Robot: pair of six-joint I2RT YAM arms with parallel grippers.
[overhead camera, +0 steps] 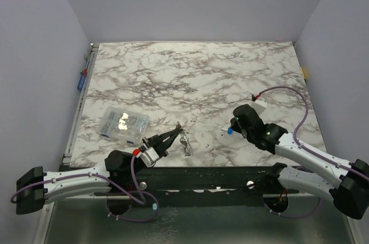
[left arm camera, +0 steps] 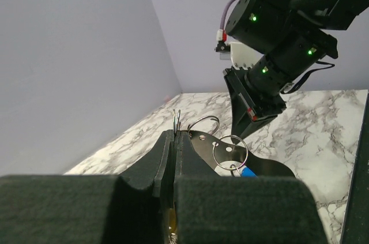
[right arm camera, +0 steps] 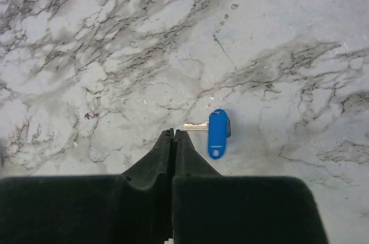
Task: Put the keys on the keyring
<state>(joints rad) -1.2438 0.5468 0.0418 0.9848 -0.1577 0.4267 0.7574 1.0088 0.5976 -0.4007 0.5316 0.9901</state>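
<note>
Grey-veined white marble table [overhead camera: 230, 71], a clear plastic box [overhead camera: 123, 123] at its 8 o'clock. Near 6 o'clock, the left gripper [left arm camera: 174, 135] pinches the thin silvery wire keyring [overhead camera: 185, 143]. At 4 o'clock, the right gripper [right arm camera: 174, 134] is closed and empty, with a blue-tagged metal key [right arm camera: 218, 133] just beside its tips at 3 o'clock.

Top cam sits high behind both arms, looks down on whole table [overhead camera: 202, 71]. L wrist cam is low, looks flat across at right arm [left arm camera: 277, 30]. R wrist cam looks straight down, close. Blue key [right arm camera: 218, 133] shows in top + R views.
</note>
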